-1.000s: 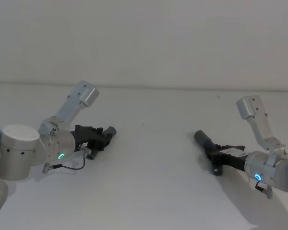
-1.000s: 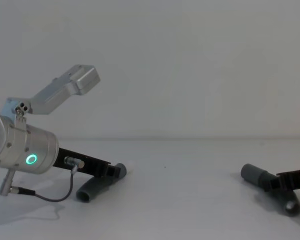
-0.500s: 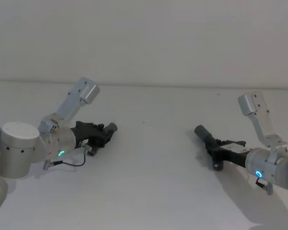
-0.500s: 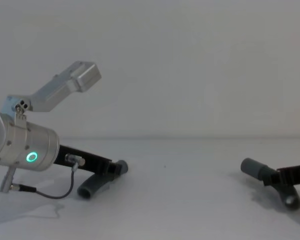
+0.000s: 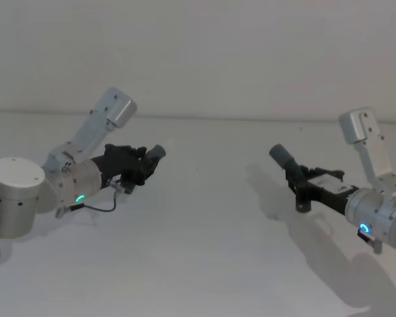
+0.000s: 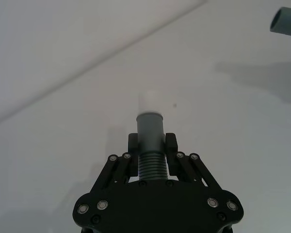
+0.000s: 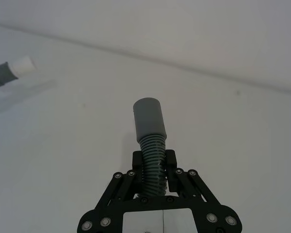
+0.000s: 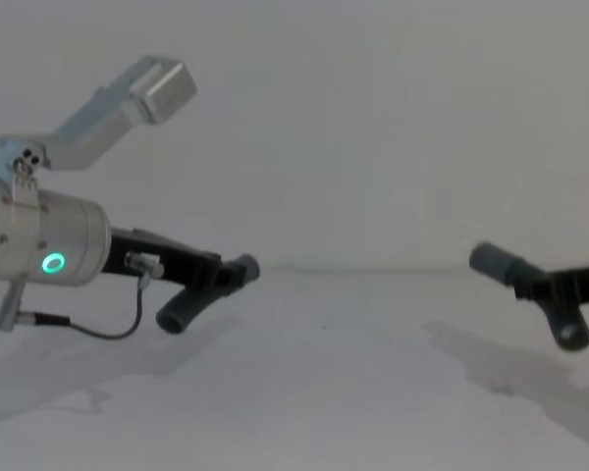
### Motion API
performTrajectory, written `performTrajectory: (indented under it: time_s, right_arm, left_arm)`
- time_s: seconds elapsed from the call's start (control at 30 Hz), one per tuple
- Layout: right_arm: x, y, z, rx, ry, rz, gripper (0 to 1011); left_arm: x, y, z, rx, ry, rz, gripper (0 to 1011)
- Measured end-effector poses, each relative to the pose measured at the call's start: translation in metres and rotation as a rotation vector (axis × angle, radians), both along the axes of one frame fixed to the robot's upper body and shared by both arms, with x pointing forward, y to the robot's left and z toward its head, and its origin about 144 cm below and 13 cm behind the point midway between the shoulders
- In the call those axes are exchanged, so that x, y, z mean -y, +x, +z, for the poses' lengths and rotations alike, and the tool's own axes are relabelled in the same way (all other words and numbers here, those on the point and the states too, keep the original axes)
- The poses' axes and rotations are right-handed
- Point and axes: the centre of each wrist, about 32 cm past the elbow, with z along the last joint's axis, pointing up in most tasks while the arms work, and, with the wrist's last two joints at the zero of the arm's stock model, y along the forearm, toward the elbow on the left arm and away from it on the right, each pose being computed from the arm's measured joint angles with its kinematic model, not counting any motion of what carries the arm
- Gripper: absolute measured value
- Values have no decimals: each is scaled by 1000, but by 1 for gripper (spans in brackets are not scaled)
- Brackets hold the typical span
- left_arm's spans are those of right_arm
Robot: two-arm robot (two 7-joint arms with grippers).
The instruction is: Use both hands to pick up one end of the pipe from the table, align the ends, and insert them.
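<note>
Two dark-grey ribbed pipe pieces hang above the white table [image 5: 204,244]. My left gripper [image 5: 142,166] [image 8: 223,276] [image 6: 150,145] is shut on the ribbed middle of the left pipe piece [image 5: 157,153] [image 8: 178,313] [image 6: 150,127], whose narrow white-rimmed end [image 6: 149,101] sticks out past the fingers. On the other side, my right gripper [image 5: 297,180] [image 8: 536,286] [image 7: 153,163] is shut on the right pipe piece [image 5: 280,156] [image 8: 496,262] [image 7: 148,119], its plain wider cuff pointing toward the left one. A wide gap separates the two ends.
A plain pale wall stands behind the table's far edge [image 5: 204,119]. Shadows of both arms lie on the table surface [image 8: 491,368] under the raised pieces.
Both grippers have risen off the table with their pipe pieces. The ends now point more toward each other.
</note>
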Motion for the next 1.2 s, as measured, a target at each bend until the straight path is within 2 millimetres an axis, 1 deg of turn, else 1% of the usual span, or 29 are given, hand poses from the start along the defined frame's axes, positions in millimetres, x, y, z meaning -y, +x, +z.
performTrajectory:
  time_s: [0.3, 0.53, 0.8, 1.2]
  right_arm:
    - [10, -3, 13, 105, -25, 78, 276]
    - [22, -4, 26, 174, -90, 177, 275]
    - [32, -4, 37, 205, -174, 288, 275]
    - [37, 1, 48, 219, -290, 475, 275]
  left_arm:
    - [-8, -1, 15, 65, 14, -92, 320]
    - [-14, 1, 26, 88, 39, -184, 320]
    - [-20, 6, 38, 99, 78, -306, 320]
    - [-25, 11, 44, 106, 114, -419, 320]
